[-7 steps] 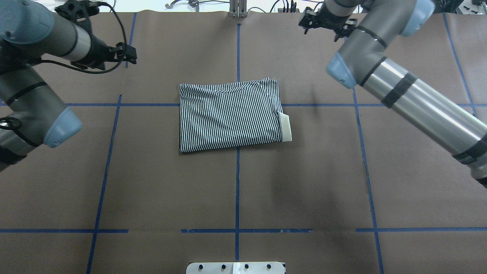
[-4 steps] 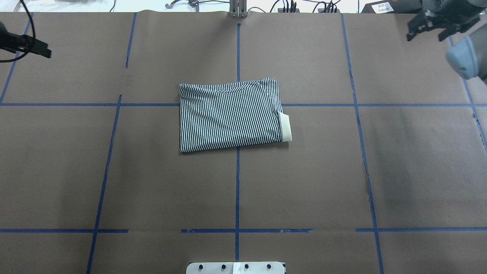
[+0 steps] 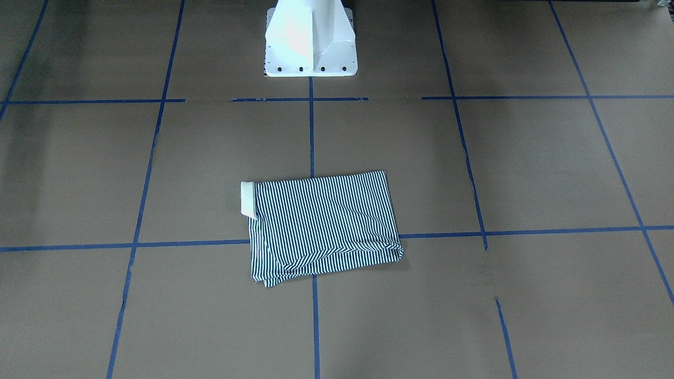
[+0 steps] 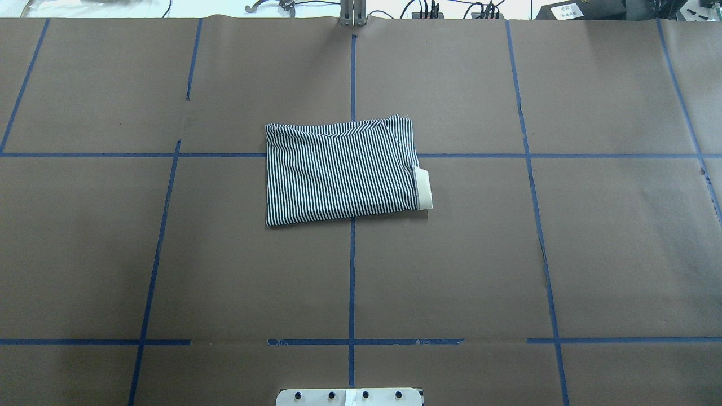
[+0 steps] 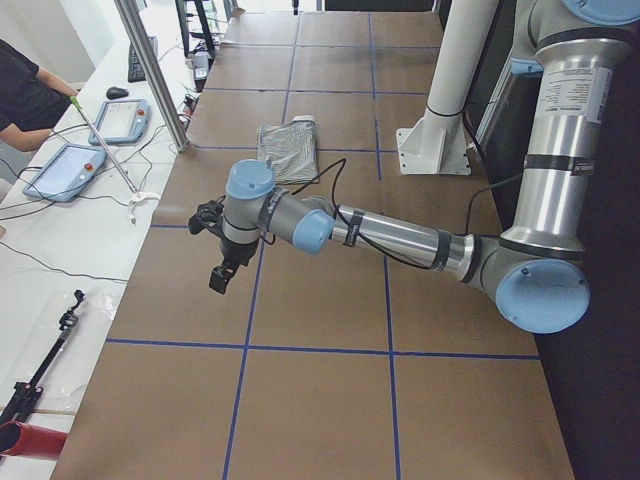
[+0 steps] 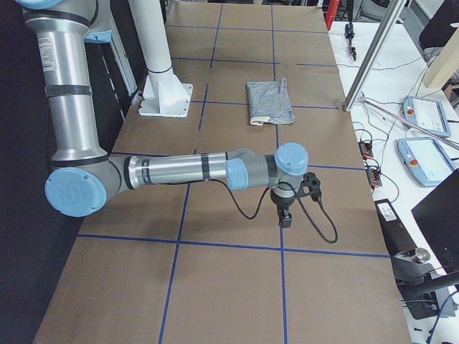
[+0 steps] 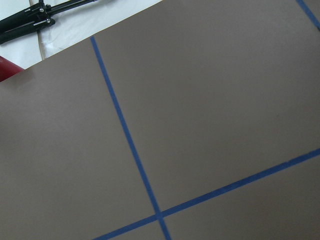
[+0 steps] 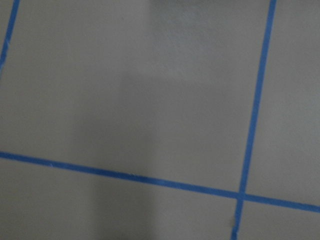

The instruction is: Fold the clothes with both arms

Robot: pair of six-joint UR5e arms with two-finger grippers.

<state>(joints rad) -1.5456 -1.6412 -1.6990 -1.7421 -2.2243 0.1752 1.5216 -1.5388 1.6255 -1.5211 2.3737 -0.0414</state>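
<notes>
The clothes are one navy-and-white striped polo shirt (image 4: pixel 341 172), folded into a compact rectangle at the middle of the brown table, flat and untouched. Its white collar (image 4: pixel 423 189) sticks out on the right in the overhead view and on the left in the front-facing view (image 3: pixel 246 199). The shirt also shows small in the side views (image 5: pixel 287 150) (image 6: pixel 269 102). My left gripper (image 5: pixel 218 272) hangs low over bare table far from the shirt; I cannot tell whether it is open or shut. My right gripper (image 6: pixel 285 215) hangs likewise at the other end, state unclear. Both wrist views show tabletop, the left one also part of the side bench.
Blue tape lines (image 4: pixel 352 270) grid the brown table cover. The white pedestal base (image 3: pixel 310 42) stands at the robot side. A side bench holds teach pendants (image 5: pixel 70 170) (image 6: pixel 423 115), cables and a metal post (image 5: pixel 150 70); a person (image 5: pixel 25 95) sits there.
Both arms have swung outward and left the overhead view, the left one to the left, the right one to the right. The folded shirt has not moved.
</notes>
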